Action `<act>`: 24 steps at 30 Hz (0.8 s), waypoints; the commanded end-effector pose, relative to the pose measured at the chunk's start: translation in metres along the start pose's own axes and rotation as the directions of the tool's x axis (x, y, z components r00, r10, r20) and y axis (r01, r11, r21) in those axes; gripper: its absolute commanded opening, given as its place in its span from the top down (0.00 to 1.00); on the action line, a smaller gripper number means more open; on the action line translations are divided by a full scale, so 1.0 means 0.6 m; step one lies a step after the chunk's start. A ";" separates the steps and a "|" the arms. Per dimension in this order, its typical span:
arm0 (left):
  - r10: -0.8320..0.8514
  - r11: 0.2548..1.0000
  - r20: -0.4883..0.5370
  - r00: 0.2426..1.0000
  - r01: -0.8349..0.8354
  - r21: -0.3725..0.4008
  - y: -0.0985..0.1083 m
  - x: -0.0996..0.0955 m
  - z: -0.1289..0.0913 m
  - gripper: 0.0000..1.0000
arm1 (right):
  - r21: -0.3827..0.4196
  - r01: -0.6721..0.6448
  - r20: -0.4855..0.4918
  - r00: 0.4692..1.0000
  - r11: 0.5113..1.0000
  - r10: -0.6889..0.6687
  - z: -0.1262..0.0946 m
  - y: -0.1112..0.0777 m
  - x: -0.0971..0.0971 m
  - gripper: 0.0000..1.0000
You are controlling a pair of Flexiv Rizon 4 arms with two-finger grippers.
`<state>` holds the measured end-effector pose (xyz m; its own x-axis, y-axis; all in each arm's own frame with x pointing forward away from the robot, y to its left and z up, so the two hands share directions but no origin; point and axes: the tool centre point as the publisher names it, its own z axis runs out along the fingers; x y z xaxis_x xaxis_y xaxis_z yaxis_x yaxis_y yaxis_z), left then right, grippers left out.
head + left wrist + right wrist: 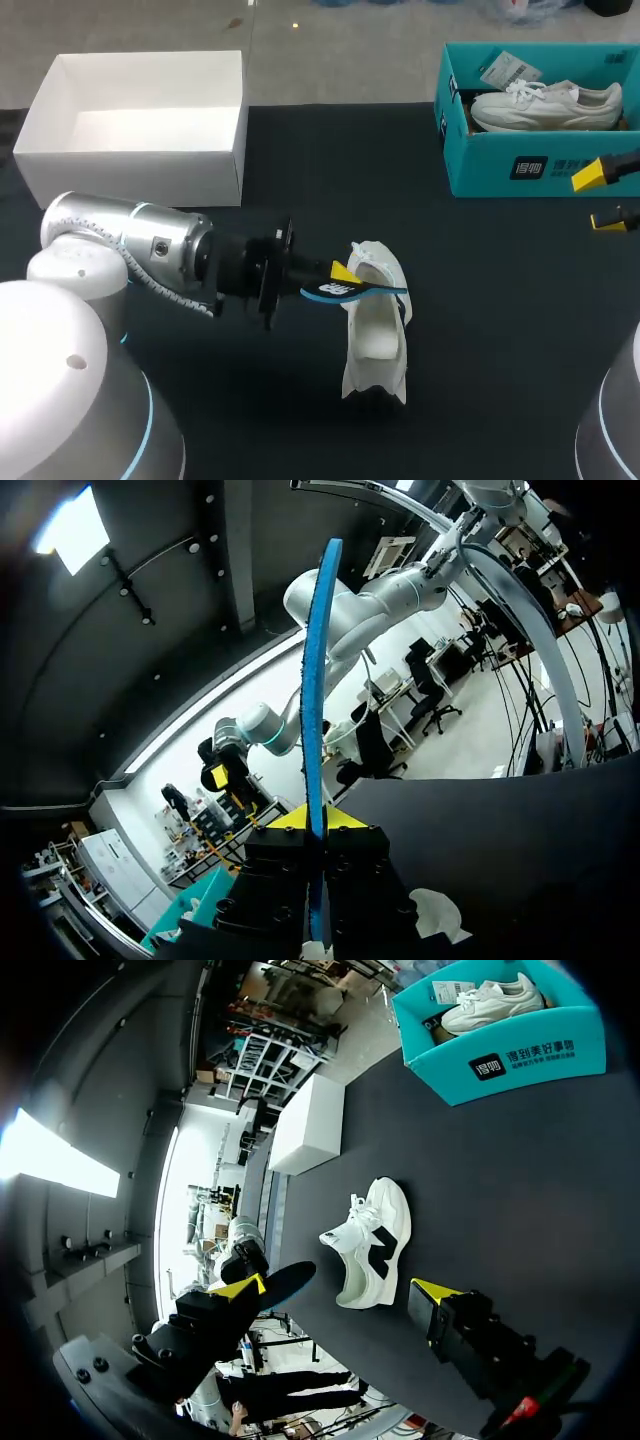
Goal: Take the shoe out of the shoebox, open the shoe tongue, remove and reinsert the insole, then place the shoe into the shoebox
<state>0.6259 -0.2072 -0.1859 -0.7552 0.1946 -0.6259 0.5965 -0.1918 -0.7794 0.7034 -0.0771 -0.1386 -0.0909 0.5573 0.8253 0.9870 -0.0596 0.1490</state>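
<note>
Left hand (318,825) sits closest, pinching the blue insole (318,680), which its wrist view shows edge-on and upright. From above, the insole crosses one end of the white shoe (375,320), which stands mid-table (500,330), well apart from the teal shoebox (480,165). Right hand (600,197) hovers spread near that box. Reinsertion looks due: feed one end into the opening, keep the tongue clear, and steady the shoe with the right hand. The right wrist view shows the shoe's dark side marking.
</note>
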 end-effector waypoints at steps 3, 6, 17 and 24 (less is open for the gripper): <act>-0.012 0.999 -0.021 1.000 0.012 -0.032 0.023 0.053 0.009 1.00 | 0.000 -0.001 0.002 1.000 1.000 0.001 -0.001 -0.002 0.000 0.00; 0.001 0.994 -0.054 0.999 -0.007 -0.111 0.039 0.075 0.009 1.00 | 0.000 -0.001 0.002 1.000 1.000 0.001 -0.001 -0.002 0.000 0.00; -0.014 0.990 -0.049 0.999 0.007 -0.142 0.079 0.103 0.005 1.00 | 0.000 -0.001 0.002 1.000 1.000 0.001 -0.001 -0.002 0.000 0.00; -0.014 0.990 -0.049 0.999 0.007 -0.142 0.079 0.103 0.005 1.00 | 0.000 -0.001 0.002 1.000 1.000 0.001 -0.001 -0.002 0.000 0.00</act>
<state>0.6070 -0.2064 -0.2609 -0.7498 0.2426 -0.6156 0.6233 -0.0530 -0.7802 0.7026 -0.0774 -0.1385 -0.0922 0.5560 0.8260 0.9868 -0.0599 0.1504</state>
